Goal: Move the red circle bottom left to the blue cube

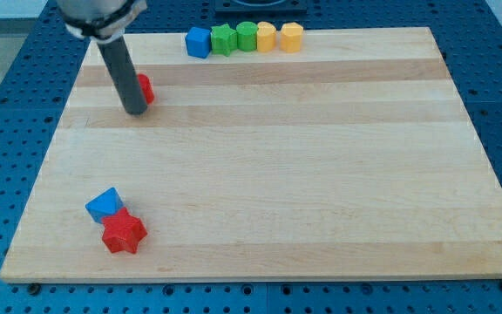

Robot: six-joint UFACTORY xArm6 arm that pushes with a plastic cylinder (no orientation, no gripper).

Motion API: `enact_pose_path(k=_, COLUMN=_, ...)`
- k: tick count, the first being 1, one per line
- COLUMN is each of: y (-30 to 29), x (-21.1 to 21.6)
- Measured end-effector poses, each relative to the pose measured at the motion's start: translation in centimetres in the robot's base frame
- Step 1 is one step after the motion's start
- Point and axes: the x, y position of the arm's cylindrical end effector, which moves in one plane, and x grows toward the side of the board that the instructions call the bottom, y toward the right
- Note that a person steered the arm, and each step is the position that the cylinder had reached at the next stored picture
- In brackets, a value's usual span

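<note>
Surroundings: blue perforated bench [7, 105] shows on all sides of a pale wooden board [277, 174].
Board: it fills most of the view, its grain running left to right.
Arm: my dark rod [122, 74] comes down from the view's top left and leans slightly, its upper end under a grey housing [98, 16] cut off by the frame.
Tip: my tip [135, 112] rests on the board near the upper left corner.
Jaws: I carry none, only this rod, so nothing is clenched or grasped.
Red circle: the red circle [145, 88] lies just beside the rod at about 1 o'clock from my tip, partly hidden behind the rod; whether they touch, I cannot tell.
Blue triangle: one blue triangle [105, 205] sits well apart at about 6 o'clock from my tip, near the board's lower left corner.
Red star: a red star [125, 232] touches that blue triangle at its 5 o'clock.
Top row: along the far edge, from the view's left, stand the blue cube [199, 42], a green star [224, 39], a green block [247, 37], a yellow block [267, 36] and another yellow block [291, 37], packed side by side.
</note>
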Motion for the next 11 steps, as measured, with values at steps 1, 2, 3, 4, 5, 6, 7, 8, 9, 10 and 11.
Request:
enact_pose_path(k=1, y=0.0, x=-3.4)
enact_pose_path(k=2, y=-0.7, x=-1.6)
enact_pose_path(k=3, y=-3.6, x=-1.4)
enact_pose_path(k=4, y=-3.1, x=-5.2)
enact_pose_path(k=5, y=-0.9, x=-7.8)
enact_pose_path(k=6, y=-1.0, x=-7.1)
enact_pose_path(k=7, y=-1.4, x=-4.1)
enact_pose_path(k=8, y=0.3, x=-3.6)
enact_pose_path(k=9, y=0.6, x=-5.4)
enact_pose_path(k=10, y=0.6, x=-7.4)
enact_pose_path(k=11, y=0.6, x=-8.7)
